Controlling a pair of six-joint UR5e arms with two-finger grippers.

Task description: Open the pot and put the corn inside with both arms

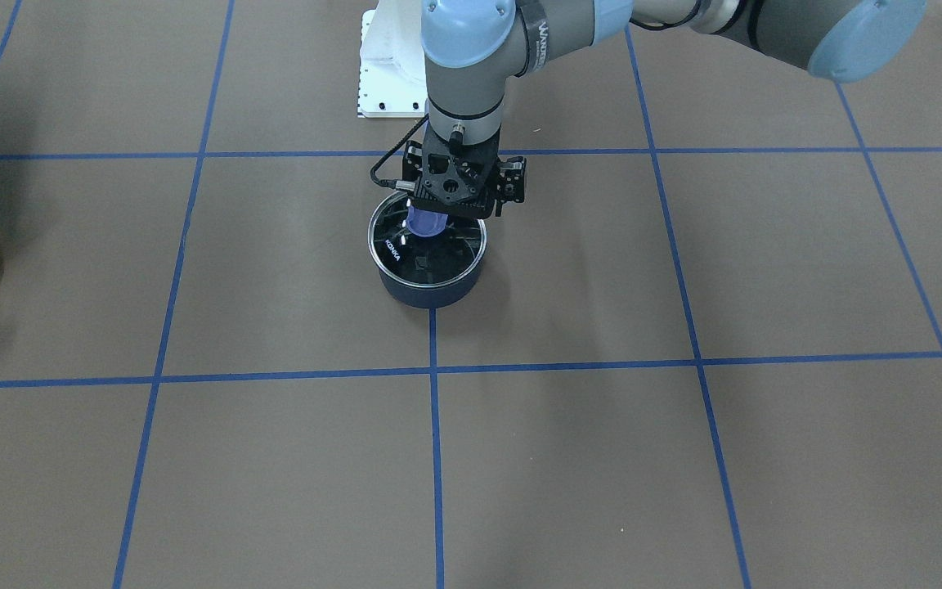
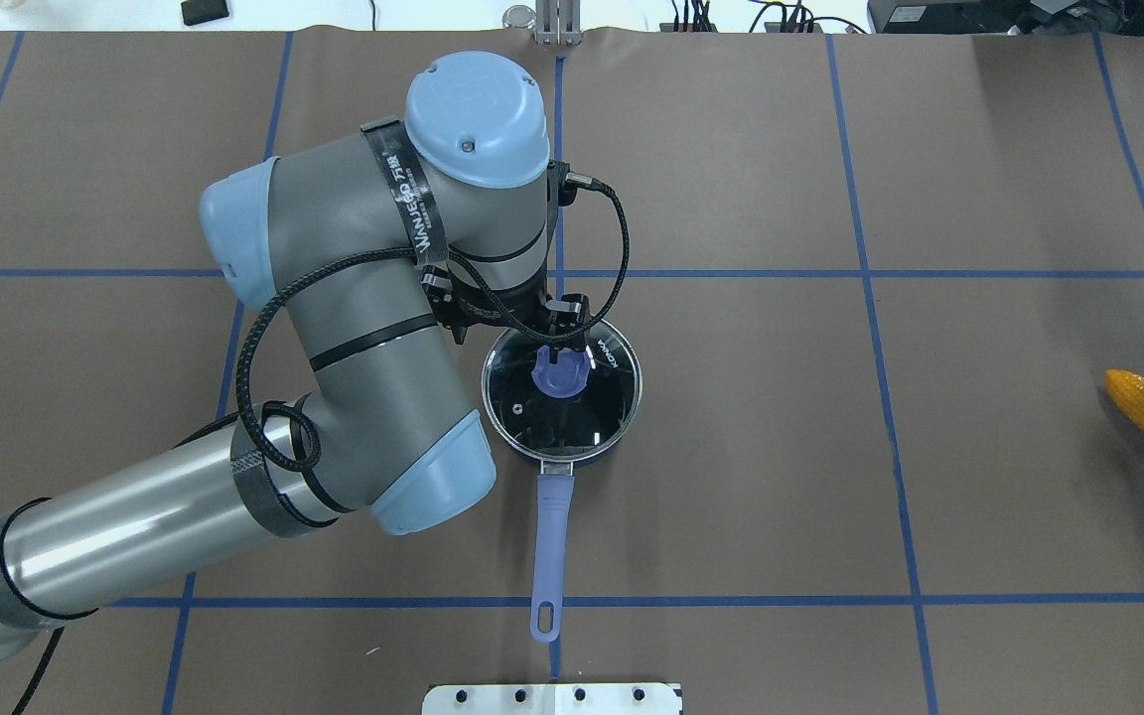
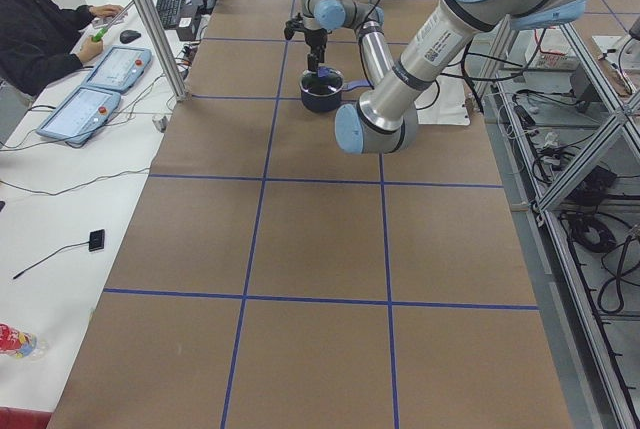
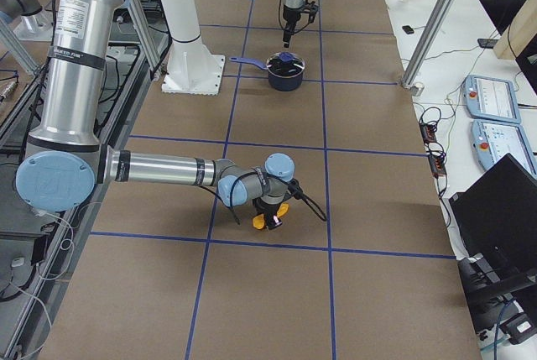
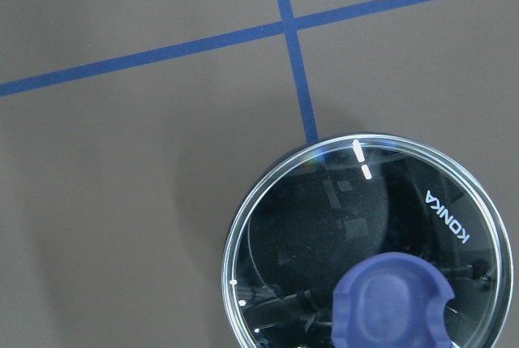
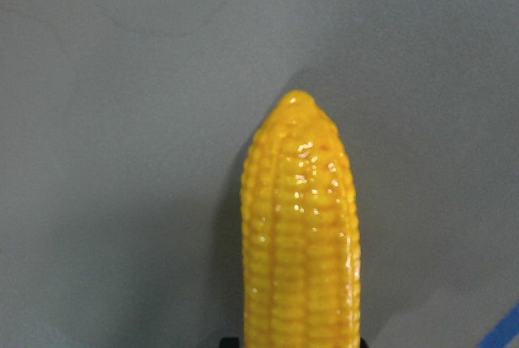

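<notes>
The pot's (image 1: 428, 293) glass lid (image 5: 324, 226) reads KONKA. The left gripper (image 2: 558, 343) is over its knob (image 2: 561, 375) and the right gripper (image 4: 270, 209) is at the corn (image 6: 302, 234). The left one is open and empty; the right one grips the corn.

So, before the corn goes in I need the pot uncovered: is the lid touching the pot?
Touching. The front-facing view shows the lid seated flat on the pot, its visible rim flush, no gap.

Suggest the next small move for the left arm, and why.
Probably ease the left gripper down and close it on the knob. The glass lid sits on the pot, the gripper hangs right over the knob, and no view shows a grip yet. The corn can't go in until then.
</notes>
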